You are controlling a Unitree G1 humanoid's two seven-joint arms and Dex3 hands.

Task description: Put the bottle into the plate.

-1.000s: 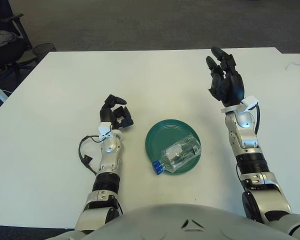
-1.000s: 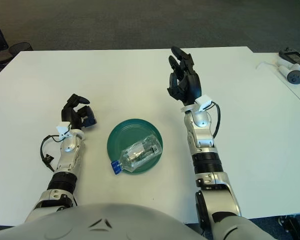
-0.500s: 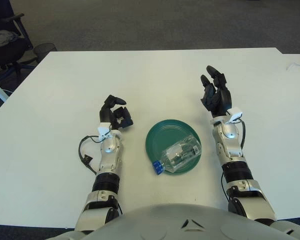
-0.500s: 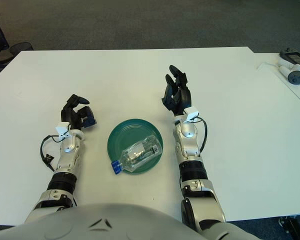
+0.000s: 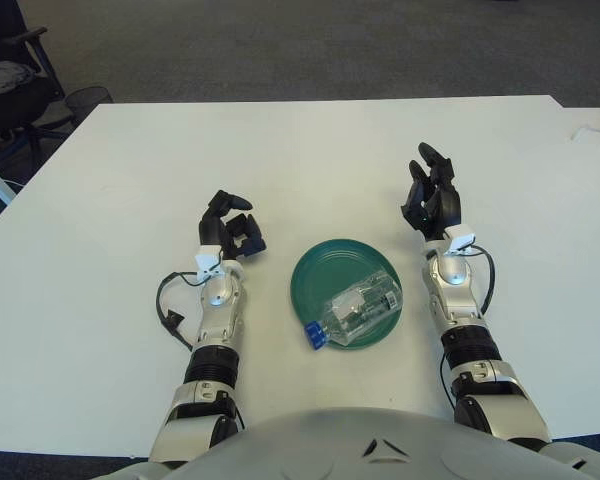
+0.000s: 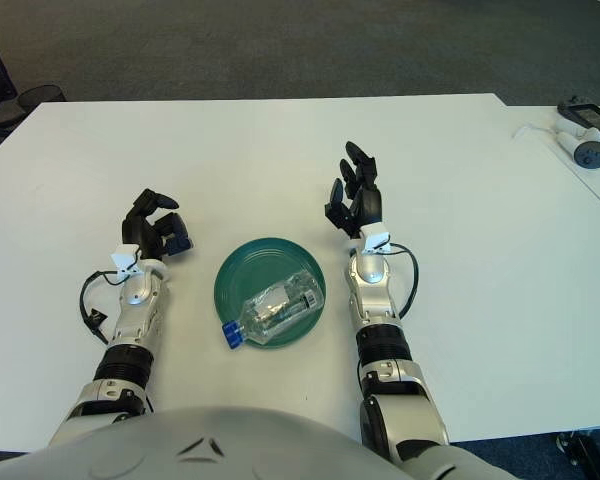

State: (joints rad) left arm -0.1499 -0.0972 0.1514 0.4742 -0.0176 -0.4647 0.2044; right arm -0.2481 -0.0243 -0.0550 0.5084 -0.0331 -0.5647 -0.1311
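A clear plastic bottle (image 5: 358, 307) with a blue cap lies on its side in the green plate (image 5: 325, 265), its capped end jutting over the plate's near-left rim. My right hand (image 5: 430, 198) stands just right of the plate, its fingers spread and empty, apart from the bottle. To the left of the plate my left hand (image 5: 230, 228) shows with its fingers curled and nothing in them.
The white table (image 5: 280, 150) stretches wide around the plate. A white device with a cable (image 6: 585, 135) lies at the far right. An office chair (image 5: 5, 85) and a dark bin (image 5: 88, 97) stand on the floor beyond the left corner.
My right hand has drawn back and inward from the far right, settling close to the plate's right side. Bottle, plate and left hand have stayed put.
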